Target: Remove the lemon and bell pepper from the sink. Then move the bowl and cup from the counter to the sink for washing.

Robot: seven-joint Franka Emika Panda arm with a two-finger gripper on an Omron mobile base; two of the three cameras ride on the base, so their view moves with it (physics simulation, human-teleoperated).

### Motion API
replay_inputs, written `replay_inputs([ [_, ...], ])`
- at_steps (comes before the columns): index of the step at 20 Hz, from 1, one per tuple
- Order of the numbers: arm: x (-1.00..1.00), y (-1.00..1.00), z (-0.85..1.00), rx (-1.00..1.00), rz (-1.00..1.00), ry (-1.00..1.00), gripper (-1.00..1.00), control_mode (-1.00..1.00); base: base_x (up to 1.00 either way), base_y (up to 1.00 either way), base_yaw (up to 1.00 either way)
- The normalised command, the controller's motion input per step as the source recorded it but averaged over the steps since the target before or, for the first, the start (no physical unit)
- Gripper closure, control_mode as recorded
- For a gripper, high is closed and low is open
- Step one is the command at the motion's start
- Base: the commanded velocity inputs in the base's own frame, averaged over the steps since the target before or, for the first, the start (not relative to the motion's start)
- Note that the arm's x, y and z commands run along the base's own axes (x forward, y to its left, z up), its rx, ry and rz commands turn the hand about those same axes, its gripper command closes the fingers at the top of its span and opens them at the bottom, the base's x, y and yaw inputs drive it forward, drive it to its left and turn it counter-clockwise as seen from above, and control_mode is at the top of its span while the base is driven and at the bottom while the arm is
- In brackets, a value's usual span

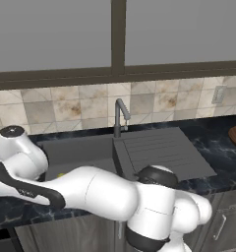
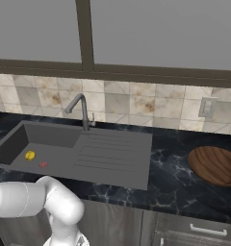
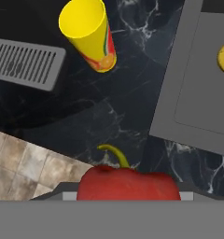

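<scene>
The red bell pepper (image 3: 128,183) with its green stem sits at the bottom of the hand view, where my gripper (image 3: 128,195) is shut on it; the fingertips show at either side of it. It hangs over the dark marble counter (image 3: 118,107), just outside the sink's (image 3: 188,93) rim. The yellow cup (image 3: 88,32) with a red-orange mark stands on the counter beyond the pepper. The lemon (image 2: 30,154) lies in the sink basin (image 2: 50,137). The brown wooden bowl (image 2: 214,166) rests on the counter at the far right.
A grey curved faucet (image 2: 79,108) rises behind the ribbed drainboard (image 2: 115,151). A small flat reddish disc (image 2: 43,164) lies on the basin floor near the lemon. A grey slatted grille (image 3: 23,63) lies left of the cup. My arm stretches far to the left.
</scene>
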Motion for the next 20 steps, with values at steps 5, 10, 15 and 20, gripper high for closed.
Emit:
replay_inputs([
  [5,0.05,0.10,-0.23,0.00,0.00,0.00,1.00,-1.00,0.00,0.00,0.00],
  [10,0.01,0.07,-0.26,0.00,0.00,0.00,1.00,-1.00,0.00,0.00,0.00],
  [15,0.00,0.11,-0.23,0.00,0.01,0.00,1.00,-1.00,0.00,0.00,0.00],
  [20,0.00,0.12,-0.21,0.00,0.03,0.00,1.00,-1.00,0.00,0.00,0.00],
])
